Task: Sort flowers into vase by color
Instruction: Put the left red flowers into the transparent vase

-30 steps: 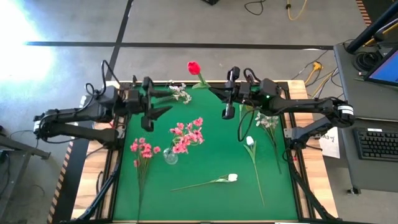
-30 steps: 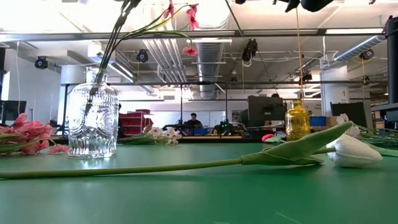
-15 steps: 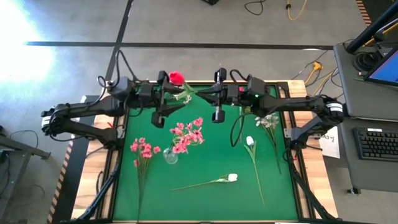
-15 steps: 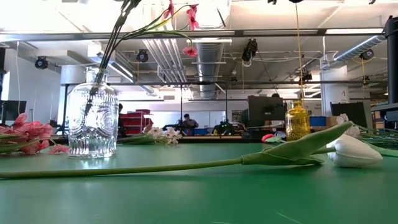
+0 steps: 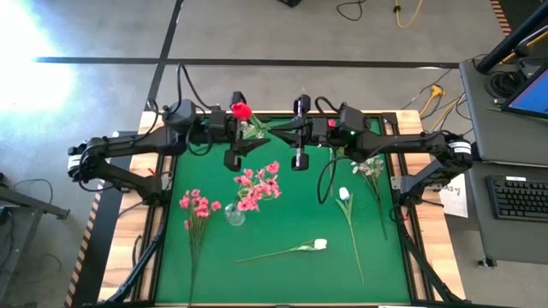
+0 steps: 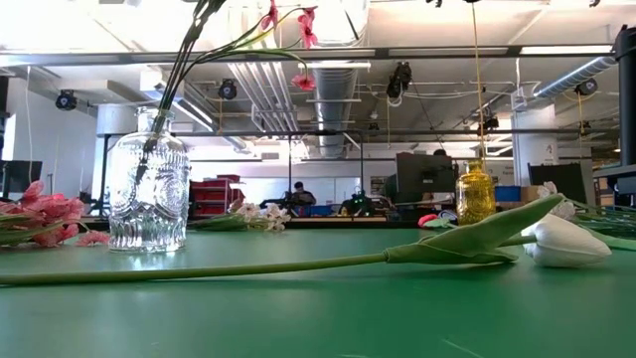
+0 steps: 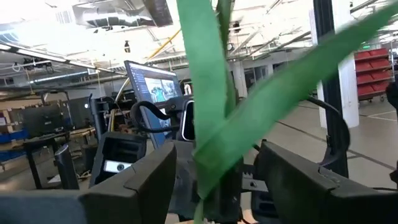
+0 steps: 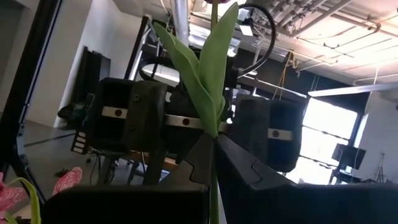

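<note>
Red tulip (image 5: 241, 109) stood in the air over the far edge of your surface (image 5: 291, 214), between both grippers. Your right gripper (image 8: 213, 146) had its fingers clenched on the stem, leaves rising above them. Your left gripper (image 7: 211, 186) faced it, fingers spread either side of the leaves; contact could not be told. Pink sprays stood in the vase (image 5: 235, 214).

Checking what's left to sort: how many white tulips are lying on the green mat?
2. One white tulip lies near the mat's front centre; the other white tulip lies to the right, by the small white sprays. None looks hidden.
</note>
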Robot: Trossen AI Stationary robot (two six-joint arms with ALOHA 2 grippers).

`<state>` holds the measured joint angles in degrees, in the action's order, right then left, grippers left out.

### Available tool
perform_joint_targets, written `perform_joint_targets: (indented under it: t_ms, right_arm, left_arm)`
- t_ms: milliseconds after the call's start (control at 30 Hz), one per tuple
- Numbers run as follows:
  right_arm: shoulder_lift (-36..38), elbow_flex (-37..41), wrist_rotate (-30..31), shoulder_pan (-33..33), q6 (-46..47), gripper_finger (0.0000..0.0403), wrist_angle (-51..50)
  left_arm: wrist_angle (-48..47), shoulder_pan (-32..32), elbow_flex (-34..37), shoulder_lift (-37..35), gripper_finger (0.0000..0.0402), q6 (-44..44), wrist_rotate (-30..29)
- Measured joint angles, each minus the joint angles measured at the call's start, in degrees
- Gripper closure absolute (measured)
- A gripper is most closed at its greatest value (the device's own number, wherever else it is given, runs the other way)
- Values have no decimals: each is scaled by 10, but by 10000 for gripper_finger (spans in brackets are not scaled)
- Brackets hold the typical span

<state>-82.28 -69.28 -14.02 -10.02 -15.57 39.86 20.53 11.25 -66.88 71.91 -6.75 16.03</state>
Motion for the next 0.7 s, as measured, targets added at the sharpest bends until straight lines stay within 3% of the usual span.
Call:
perform_joint_targets:
  t_ms: [167,400,700]
  right_arm:
    - [0,0,0,0,-5,394,-3]
    - [0,0,-10,0,21,374,-5]
    - [6,0,26,0,43,257,-20]
  left_arm:
    - [-2,0,-10,15,239,4,-4]
    - [-1,0,-10,14,385,18,-6]
    - [-24,0,-11,0,395,36,-7]
